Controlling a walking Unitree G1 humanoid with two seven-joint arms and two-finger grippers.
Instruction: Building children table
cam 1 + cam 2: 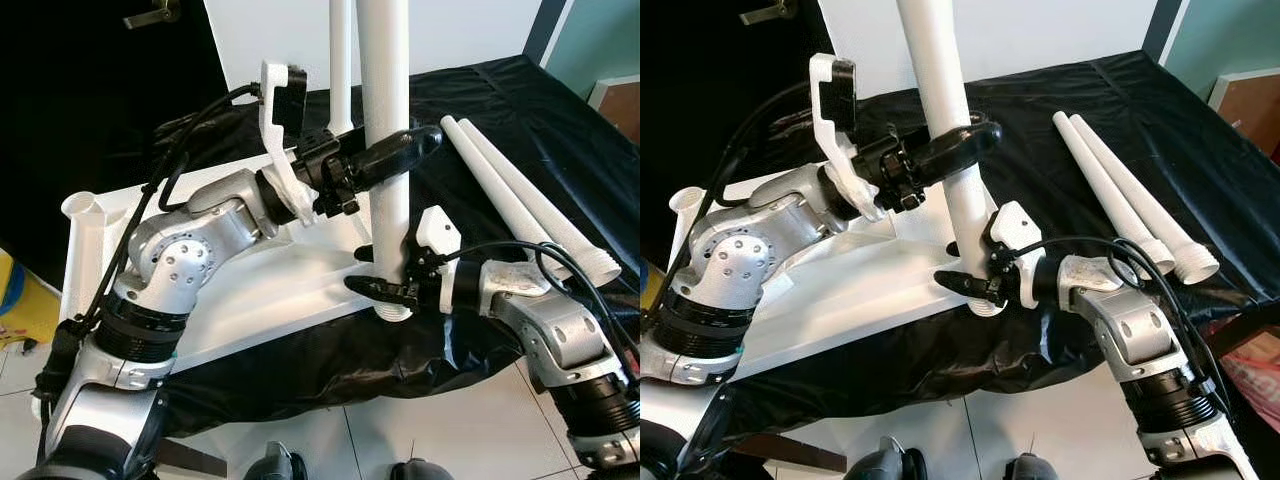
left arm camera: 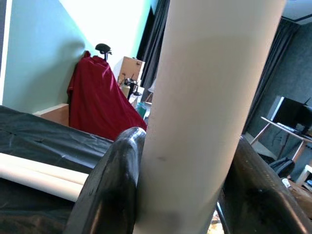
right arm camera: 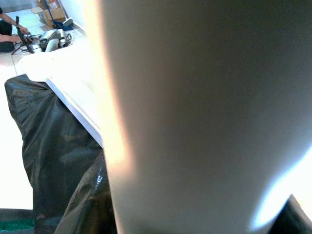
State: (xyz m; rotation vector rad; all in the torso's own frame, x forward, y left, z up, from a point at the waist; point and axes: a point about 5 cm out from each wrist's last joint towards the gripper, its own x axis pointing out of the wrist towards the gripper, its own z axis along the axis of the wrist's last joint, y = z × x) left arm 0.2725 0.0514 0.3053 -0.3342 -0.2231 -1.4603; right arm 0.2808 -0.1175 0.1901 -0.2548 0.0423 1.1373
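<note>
Both grippers, left (image 1: 385,155) and right (image 1: 385,287), clamp my upright white leg (image 1: 385,100); no readable writing; black sheet (image 1: 520,110) underneath, spare legs (image 1: 520,200) at two o'clock.

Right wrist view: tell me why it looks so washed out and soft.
Right wrist view: the white table leg sits too close, blurred, with bright glare bands down its sides. Left wrist view: the leg is sharper, evenly lit. Eye views: crisp, with sheen on the black cover.

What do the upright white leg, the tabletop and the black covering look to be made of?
Upright leg: smooth matte white, likely painted wood or plastic; the look leaves it open. Tabletop: white panel with a raised rim, probably moulded plastic. Black covering: thin glossy plastic sheeting, judging by its wrinkles and sheen.
</note>
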